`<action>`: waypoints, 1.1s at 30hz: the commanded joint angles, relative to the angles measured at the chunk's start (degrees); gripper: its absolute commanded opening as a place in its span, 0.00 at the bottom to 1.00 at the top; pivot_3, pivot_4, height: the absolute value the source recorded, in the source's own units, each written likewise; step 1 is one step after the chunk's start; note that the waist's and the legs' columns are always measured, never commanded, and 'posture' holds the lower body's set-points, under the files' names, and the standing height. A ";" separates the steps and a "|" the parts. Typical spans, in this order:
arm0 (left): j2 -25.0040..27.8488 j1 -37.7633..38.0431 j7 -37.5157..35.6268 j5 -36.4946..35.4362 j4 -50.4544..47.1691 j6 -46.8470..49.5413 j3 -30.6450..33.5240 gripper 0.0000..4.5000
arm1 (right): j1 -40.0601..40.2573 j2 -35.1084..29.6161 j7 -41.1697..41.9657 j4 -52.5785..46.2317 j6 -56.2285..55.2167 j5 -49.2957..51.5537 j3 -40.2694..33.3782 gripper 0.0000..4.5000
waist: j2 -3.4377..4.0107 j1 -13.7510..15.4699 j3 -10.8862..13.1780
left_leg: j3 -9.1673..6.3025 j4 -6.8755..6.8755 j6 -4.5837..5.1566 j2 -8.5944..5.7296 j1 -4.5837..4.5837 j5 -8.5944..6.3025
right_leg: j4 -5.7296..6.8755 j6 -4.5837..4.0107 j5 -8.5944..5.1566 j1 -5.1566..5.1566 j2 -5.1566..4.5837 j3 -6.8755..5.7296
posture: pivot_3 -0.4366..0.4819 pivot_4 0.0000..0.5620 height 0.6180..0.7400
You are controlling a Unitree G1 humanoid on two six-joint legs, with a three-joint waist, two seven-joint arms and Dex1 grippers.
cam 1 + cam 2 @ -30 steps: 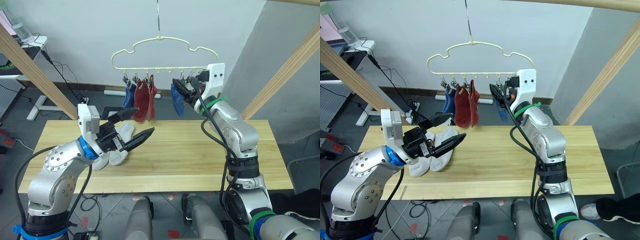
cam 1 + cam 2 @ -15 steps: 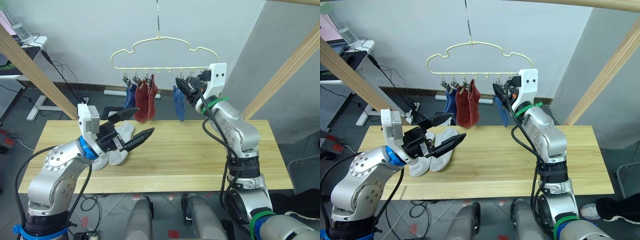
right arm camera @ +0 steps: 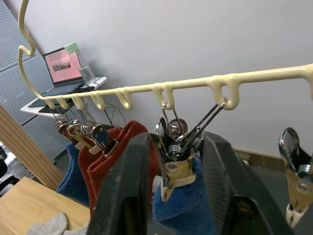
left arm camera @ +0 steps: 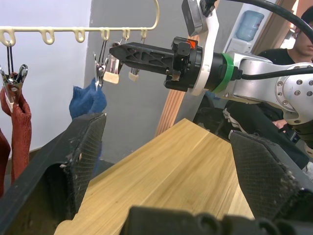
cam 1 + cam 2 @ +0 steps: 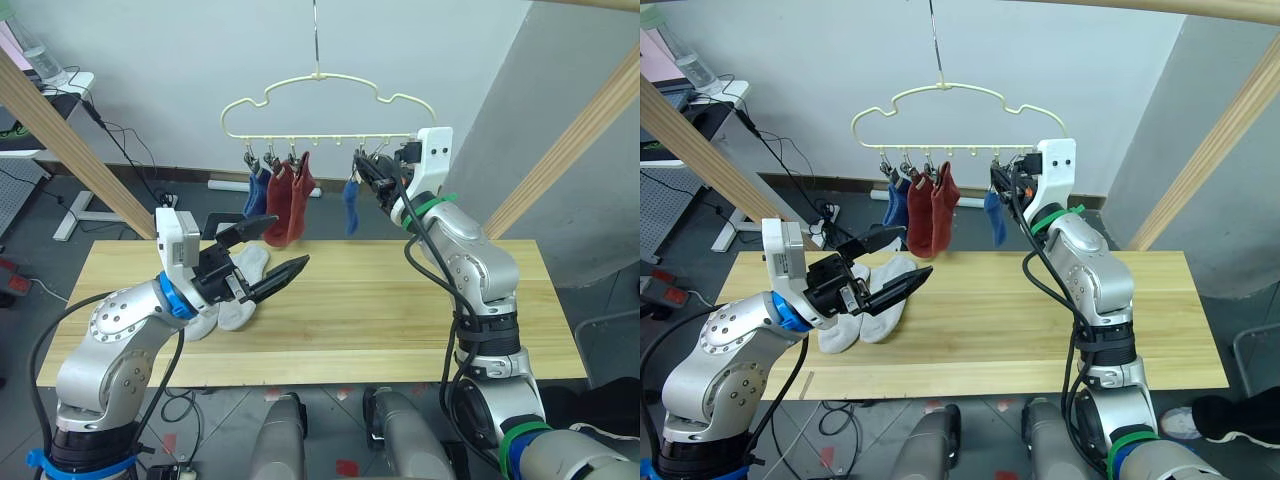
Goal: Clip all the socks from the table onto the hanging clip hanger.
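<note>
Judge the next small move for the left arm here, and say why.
Probably lower the open left gripper onto the two grey socks lying on the table and grasp one. Four socks already hang from the clip hanger, the second blue sock is clipped beside the right gripper, and only the grey pair remains.

My left fingers (image 5: 285,272) are covering part of the grey socks (image 5: 240,290) lying beneath them. My right fingers (image 3: 128,196) are hiding the sides of the blue sock (image 3: 183,205), and the frame edge is cutting off its lower end. The far clips (image 3: 73,131) are looking too small to tell apart.
</note>
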 commanded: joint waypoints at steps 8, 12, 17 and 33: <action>-0.35 0.00 -0.15 -0.19 -2.06 -1.38 -0.17 1.00 | -1.69 -0.02 -0.16 -1.19 -0.45 0.97 -0.48 0.34 | 0.00 0.00 0.00 | 0.00 0.00 0.00 0.00 0.00 0.00 | 0.00 0.00 0.00 0.00 0.00 0.00 | 0.55 0.49 1.00; -0.41 -0.19 -0.27 -0.10 -1.87 -1.50 -0.24 1.00 | -1.74 0.24 -0.22 -1.23 -0.37 1.37 -0.77 0.30 | 0.00 0.00 0.00 | 0.00 0.00 0.00 0.00 0.00 0.00 | 0.00 -0.01 0.00 0.00 0.00 0.00 | 0.55 0.48 1.00; -0.55 0.10 -0.47 -0.01 -1.93 -1.73 -0.35 1.00 | -1.62 0.09 -0.09 -1.54 -0.23 1.37 -0.56 0.05 | 0.00 -0.04 0.00 | 0.02 0.00 0.00 0.00 0.00 0.00 | 0.00 -0.05 0.03 0.00 0.00 0.00 | 0.55 0.47 1.00; -0.79 1.59 -0.48 1.49 -2.08 -3.55 -1.42 1.00 | -1.29 -2.83 1.55 -4.30 4.81 4.09 -1.24 0.05 | 0.00 -0.01 0.00 | 0.02 0.01 0.00 -0.01 -0.01 0.00 | 0.00 -0.08 0.05 0.00 0.00 0.00 | 0.54 0.47 1.00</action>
